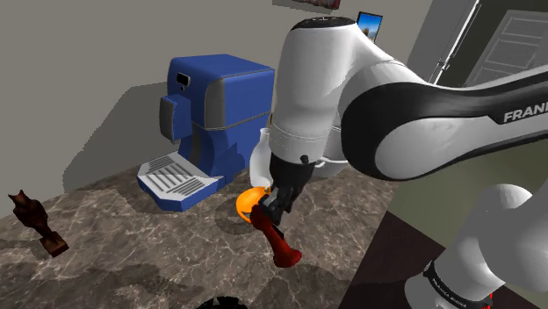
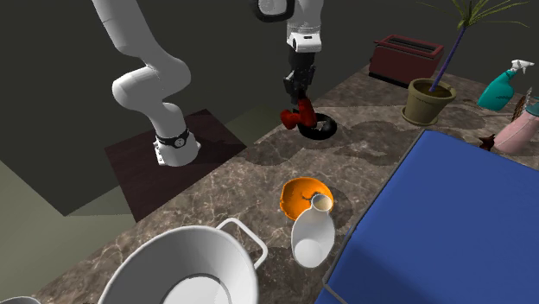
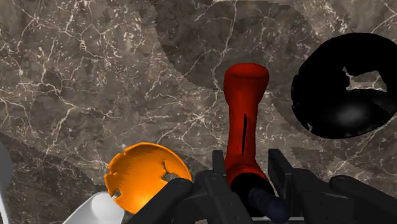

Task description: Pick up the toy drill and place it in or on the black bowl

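My black gripper (image 3: 251,184) is shut on the top of a red toy drill (image 3: 245,108), whose handle points away from the hand. In the shoulder view the drill (image 1: 279,246) hangs tilted from the gripper (image 1: 277,206), above the marble counter. In the second exterior view the gripper (image 2: 298,99) holds the drill (image 2: 302,114) just beside and above the black bowl (image 2: 318,128). The black bowl (image 3: 347,86) lies on the counter a little off to the side of the drill's handle. Its rim (image 1: 224,303) peeks in at the shoulder view's bottom edge.
An orange bowl (image 2: 304,196) and a white vase (image 2: 313,235) stand close together near the blue coffee machine (image 1: 206,123). A big white pot (image 2: 186,268), a potted plant (image 2: 429,99), a dark red toaster (image 2: 406,59), a teal spray bottle (image 2: 505,86) and a brown figurine (image 1: 35,224) are also on the counter.
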Controlling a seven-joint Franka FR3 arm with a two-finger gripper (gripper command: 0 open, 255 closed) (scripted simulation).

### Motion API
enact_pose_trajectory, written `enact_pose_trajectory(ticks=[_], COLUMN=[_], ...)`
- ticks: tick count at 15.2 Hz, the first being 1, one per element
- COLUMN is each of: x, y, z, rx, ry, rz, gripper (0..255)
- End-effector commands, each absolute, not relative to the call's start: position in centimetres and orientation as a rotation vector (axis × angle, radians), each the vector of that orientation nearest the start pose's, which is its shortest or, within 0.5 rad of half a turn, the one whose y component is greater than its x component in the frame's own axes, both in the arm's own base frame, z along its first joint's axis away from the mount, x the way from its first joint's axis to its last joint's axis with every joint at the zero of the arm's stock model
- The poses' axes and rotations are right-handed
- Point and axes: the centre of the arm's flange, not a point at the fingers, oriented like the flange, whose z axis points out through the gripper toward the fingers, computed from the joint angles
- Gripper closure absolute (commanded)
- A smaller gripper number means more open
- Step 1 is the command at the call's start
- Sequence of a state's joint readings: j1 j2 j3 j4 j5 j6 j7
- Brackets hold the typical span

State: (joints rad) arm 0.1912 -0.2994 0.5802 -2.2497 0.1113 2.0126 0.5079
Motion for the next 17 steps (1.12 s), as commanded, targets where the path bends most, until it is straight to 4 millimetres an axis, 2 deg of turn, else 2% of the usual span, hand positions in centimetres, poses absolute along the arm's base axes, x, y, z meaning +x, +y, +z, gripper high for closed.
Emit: enact_pose_trajectory(ticks=[1,13,14,17], x=[31.9,27.1,26.8,26.8], y=[36.8,51.7,52.5,52.5], z=[47.1,48.8,48.9,47.3], rx=[-3.163,-3.163,-3.163,-3.163], ry=[-0.311,-0.311,-0.311,-0.311], rz=[-0.083,-0.083,-0.083,-0.083], gripper=[255,255,255,255])
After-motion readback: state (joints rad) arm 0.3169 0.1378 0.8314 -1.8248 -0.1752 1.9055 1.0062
